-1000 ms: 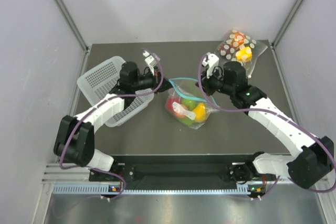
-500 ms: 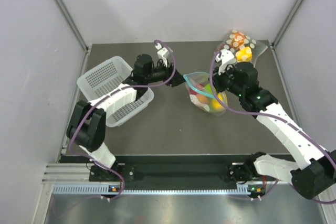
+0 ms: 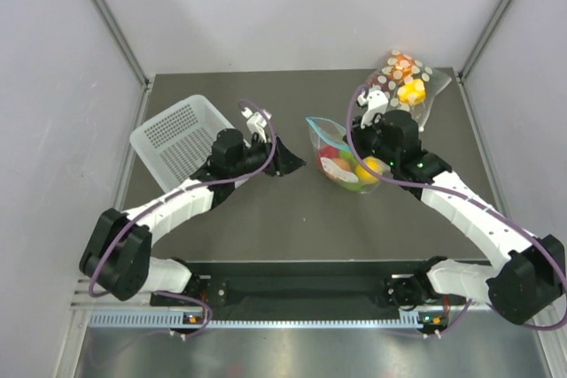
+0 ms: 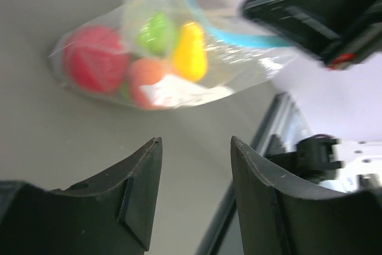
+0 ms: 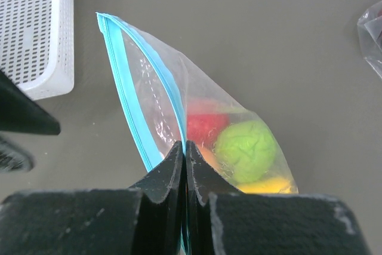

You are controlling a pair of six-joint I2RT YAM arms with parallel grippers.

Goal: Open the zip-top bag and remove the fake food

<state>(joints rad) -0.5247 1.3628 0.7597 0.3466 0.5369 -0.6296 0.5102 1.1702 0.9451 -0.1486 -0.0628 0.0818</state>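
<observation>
The zip-top bag (image 3: 341,155) hangs tilted over the table's middle right, its teal strip (image 5: 128,88) parted into an open mouth. My right gripper (image 5: 184,146) is shut on one lip of that mouth and shows as a black shape (image 4: 322,10) in the left wrist view. Inside lies the fake food: a red piece (image 4: 92,58), a green one (image 5: 245,150), a yellow one (image 4: 190,52) and a peach one (image 4: 146,76). My left gripper (image 4: 196,147) stands open with nothing between its fingers, a short way left of the bag (image 3: 297,164).
A white mesh basket (image 3: 182,135) sits at the left, behind the left arm. A polka-dot bag (image 3: 403,77) with yellow and orange pieces lies at the back right corner, just behind the right wrist.
The left gripper has opened, let go of the bag's mouth and drawn back a little. The right gripper has carried the bag rightward, still holding its lip.
</observation>
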